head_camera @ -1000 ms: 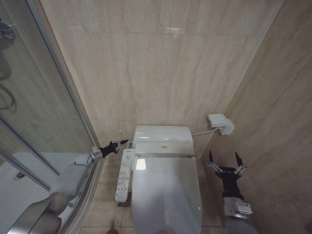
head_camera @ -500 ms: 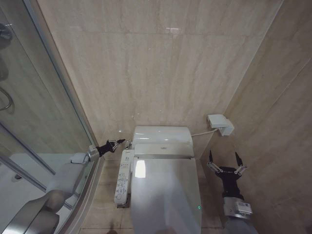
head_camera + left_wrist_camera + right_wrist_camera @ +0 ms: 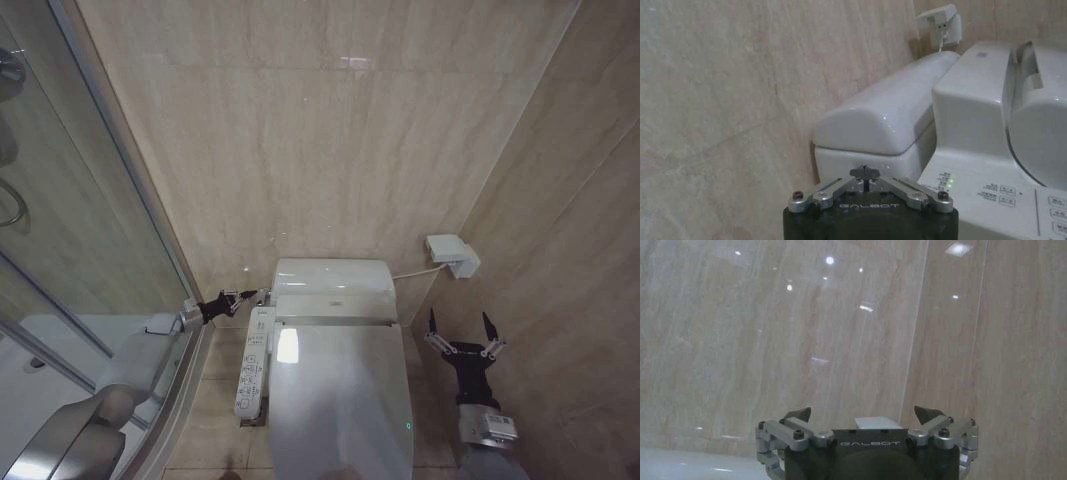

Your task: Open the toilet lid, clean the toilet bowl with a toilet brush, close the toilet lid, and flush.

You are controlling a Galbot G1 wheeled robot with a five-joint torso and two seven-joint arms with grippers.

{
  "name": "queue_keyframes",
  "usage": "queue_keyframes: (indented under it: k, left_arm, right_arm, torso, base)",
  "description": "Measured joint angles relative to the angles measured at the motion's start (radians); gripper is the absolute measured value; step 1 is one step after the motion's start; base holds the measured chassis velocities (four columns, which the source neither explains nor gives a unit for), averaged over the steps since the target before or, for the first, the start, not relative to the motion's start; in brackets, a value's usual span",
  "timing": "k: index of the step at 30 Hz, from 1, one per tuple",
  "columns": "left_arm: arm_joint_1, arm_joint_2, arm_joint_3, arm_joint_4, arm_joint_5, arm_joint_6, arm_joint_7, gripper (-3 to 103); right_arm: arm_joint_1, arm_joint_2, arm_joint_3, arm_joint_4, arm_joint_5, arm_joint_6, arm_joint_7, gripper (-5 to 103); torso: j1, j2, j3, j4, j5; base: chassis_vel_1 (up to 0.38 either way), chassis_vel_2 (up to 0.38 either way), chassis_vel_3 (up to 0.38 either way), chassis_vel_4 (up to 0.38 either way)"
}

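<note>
Left end effector (image 3: 247, 295), fingers pinched together, is reaching beside the tank's (image 3: 332, 275) left corner while the right end effector (image 3: 464, 335) is waiting open beside the bowl, with the lid (image 3: 340, 400) lying down, leaving seemingly only flushing.

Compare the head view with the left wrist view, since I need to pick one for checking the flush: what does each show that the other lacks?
Head view only: the shut toilet lid seen from above, the right hand open beside the toilet near the wall, and the glass shower screen.

Left wrist view only: lit green lamps on the side control panel.

Both: the shut left hand close to the white tank, and the wall socket.
</note>
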Motion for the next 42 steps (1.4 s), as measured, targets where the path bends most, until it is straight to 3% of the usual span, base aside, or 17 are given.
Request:
queue_keyframes:
  k: [27, 42]
  left_arm:
    - [-0.04, -0.049, -0.009, 0.074, 0.043, -0.002, 0.027, 0]
    - [-0.024, -0.069, -0.094, 0.109, 0.144, 0.006, 0.026, 0]
  right_arm:
    - [0.0, 0.0, 0.0, 0.0, 0.0, 0.0, 0.0, 100]
    - [0.0, 0.0, 0.0, 0.0, 0.0, 0.0, 0.0, 100]
  torso:
    - [0.0, 0.0, 0.0, 0.0, 0.0001]
    - [0.0, 0.0, 0.0, -0.0001, 0.0001]
  base:
    - [0.0, 0.0, 0.0, 0.0]
    - [0.0, 0.0, 0.0, 0.0]
